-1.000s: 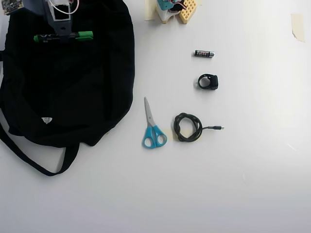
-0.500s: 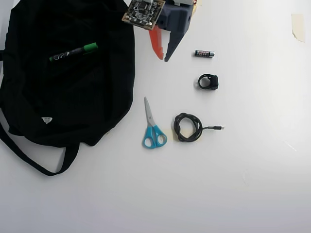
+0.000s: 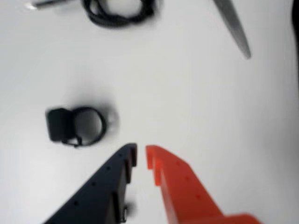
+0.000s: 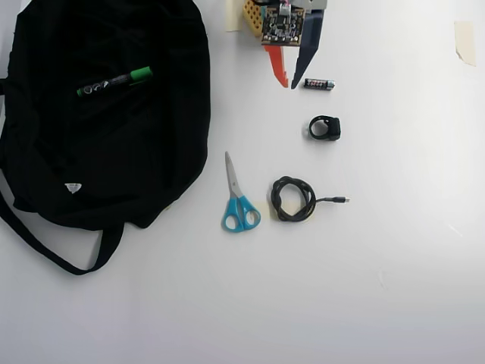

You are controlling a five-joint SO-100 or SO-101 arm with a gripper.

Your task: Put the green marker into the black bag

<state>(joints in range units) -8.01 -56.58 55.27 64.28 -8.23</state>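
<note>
- The slim green marker [image 4: 114, 82] with its bright green cap and dark printed barrel lay on top of the large soft black fabric bag [image 4: 151, 152] in the overhead view, tilted a little, cap toward the right.
- It rested on the fabric near the bag's upper part; whether it sat inside an opening or merely on the cloth, the view could not settle.
- The arm's two-finger gripper [image 4: 287, 82], one jaw orange and one dark, hung at the top of the overhead view, well apart from the marker and to the bag's right.
- In the wrist view the gripper [image 3: 141, 156] showed its tips nearly together with only a narrow gap, and nothing sat between them: empty and all but closed.
- Below the jaws sat a small black ring-shaped clip [image 3: 74, 126], with the coiled black cable [image 3: 119, 11] and the steel blade of the blue-handled scissors [image 3: 233, 25] farther up the white table [image 3: 187, 93].
- A small cylindrical battery [image 4: 319, 84] lay just beside the dark jaw in the overhead view.
- As a judgement: the marker looked light and rigid, its smooth round barrel likely to roll or slip, so a hold across the middle of the barrel seemed safest.
- The soft fabric beneath would likely give under pressure, so a pinch there called for care not to snag cloth.
</note>
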